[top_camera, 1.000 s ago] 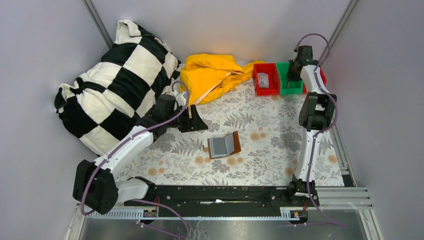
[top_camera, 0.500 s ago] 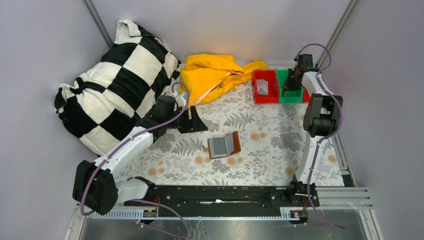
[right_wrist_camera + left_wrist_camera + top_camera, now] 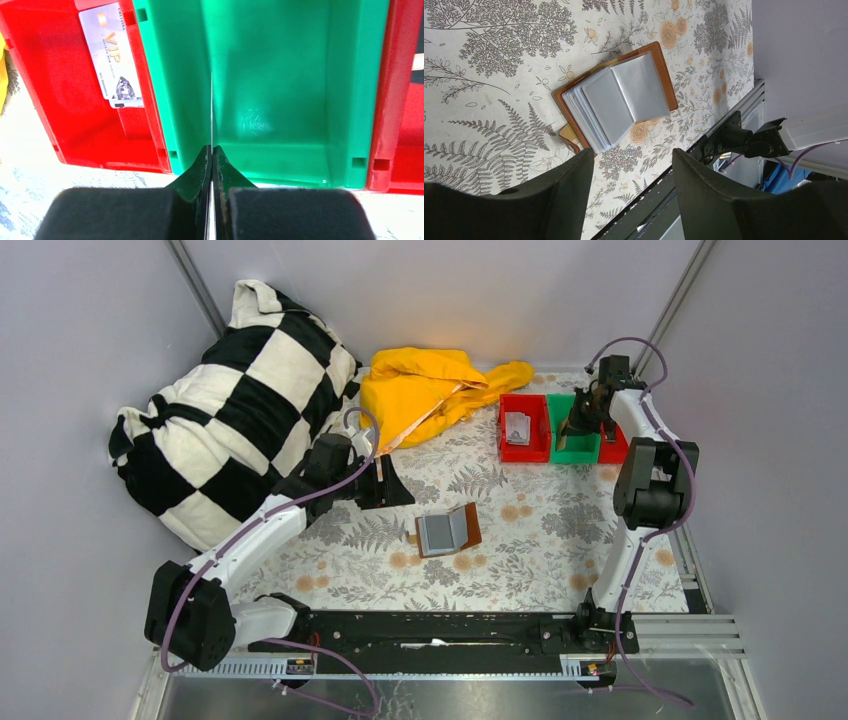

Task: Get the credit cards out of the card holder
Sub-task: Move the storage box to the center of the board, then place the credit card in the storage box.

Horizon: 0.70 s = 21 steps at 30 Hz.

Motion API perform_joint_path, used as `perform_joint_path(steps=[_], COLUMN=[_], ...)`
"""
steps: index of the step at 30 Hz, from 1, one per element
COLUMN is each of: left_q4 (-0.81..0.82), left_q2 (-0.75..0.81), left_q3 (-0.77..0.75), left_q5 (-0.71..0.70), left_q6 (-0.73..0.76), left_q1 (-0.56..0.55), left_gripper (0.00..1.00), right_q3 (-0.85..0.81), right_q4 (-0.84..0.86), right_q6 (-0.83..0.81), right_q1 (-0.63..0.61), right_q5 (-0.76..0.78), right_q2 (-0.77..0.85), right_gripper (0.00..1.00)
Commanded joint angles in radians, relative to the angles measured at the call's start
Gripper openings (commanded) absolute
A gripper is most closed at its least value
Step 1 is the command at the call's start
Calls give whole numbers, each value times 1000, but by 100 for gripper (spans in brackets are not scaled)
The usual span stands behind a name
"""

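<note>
On the flower-patterned desk point(image 3: 540, 550) a black-and-white checked pillow point(image 3: 225, 405) fills the far left and a yellow cloth point(image 3: 430, 385) lies at the back; beside the cloth stand a red bin point(image 3: 535, 447), a green bin point(image 3: 572, 452) and another red bin point(image 3: 612, 445) in a row. The brown card holder point(image 3: 447, 530) lies open mid-desk, grey sleeves up, its tan strap point(image 3: 568, 134) poking from under one edge; the left end effector point(image 3: 398, 483) hovers released on its pillow side. A silver card point(image 3: 112, 55) lies in the first red bin; the right end effector point(image 3: 211, 150) is clenched over the green bin on a thin card point(image 3: 211, 100) seen edge-on.
</note>
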State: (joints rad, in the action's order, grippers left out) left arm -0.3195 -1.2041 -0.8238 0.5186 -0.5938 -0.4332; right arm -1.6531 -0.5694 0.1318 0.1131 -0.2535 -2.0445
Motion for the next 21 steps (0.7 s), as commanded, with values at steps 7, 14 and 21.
perform_joint_path(steps=[7,14,21], left_q4=[32,30,29], left_q2=[52,43,20], left_q3=[14,9,-4], left_q5=[-12,-9,-12], left_q6=[7,-4,-5], left_q1=[2,2,2], left_gripper=[63,65,66], right_q3=[-212,-231,-190], right_q4=[-83,-72,-36], right_q6=[-82,-87,-93], right_q1=[-1,-1,-1], right_q5=[-33,-30,-25], right_q2=[-80,-144,-146], right_gripper=[0,0,4])
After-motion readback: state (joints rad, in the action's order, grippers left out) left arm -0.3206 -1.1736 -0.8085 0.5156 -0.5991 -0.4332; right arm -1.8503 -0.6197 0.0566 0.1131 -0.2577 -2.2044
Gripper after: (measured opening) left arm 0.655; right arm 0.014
